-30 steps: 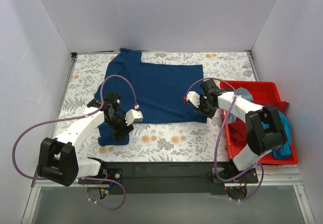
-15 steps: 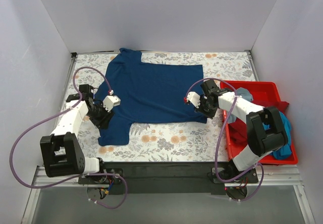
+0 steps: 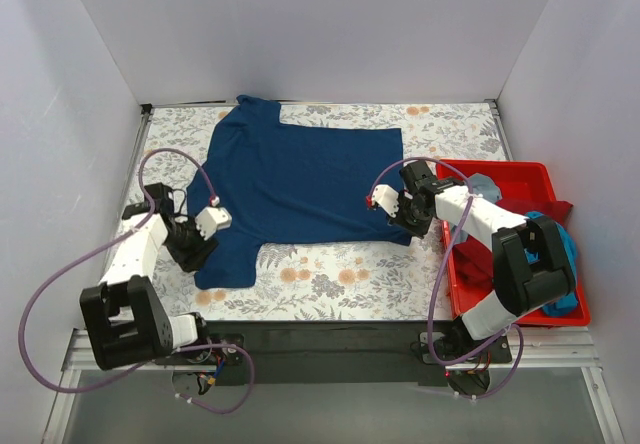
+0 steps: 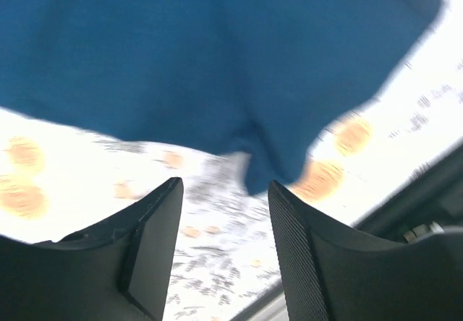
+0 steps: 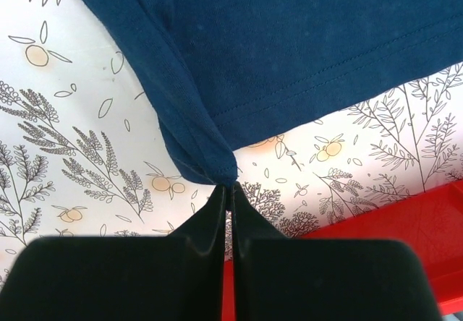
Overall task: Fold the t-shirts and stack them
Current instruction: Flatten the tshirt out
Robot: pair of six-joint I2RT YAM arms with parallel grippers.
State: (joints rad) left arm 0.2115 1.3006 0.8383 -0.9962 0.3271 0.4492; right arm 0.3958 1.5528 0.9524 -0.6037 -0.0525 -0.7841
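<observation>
The navy blue t-shirt lies spread, plain side up, on the floral table cover. My right gripper is shut on the shirt's near right corner. In the right wrist view the cloth bunches into the closed tips of that gripper. My left gripper is open and empty beside the shirt's near left flap. In the blurred left wrist view the gripper is over bare cover, with the navy cloth just beyond its fingers.
A red plastic bin stands at the right. It holds a teal-blue shirt, a pale grey-blue one and a red one. The bin's wall is close beside my right gripper. White walls enclose the table.
My left arm has swung left, off the shirt's near left flap to the cover beside it. The right gripper has kept its hold and barely moved.
</observation>
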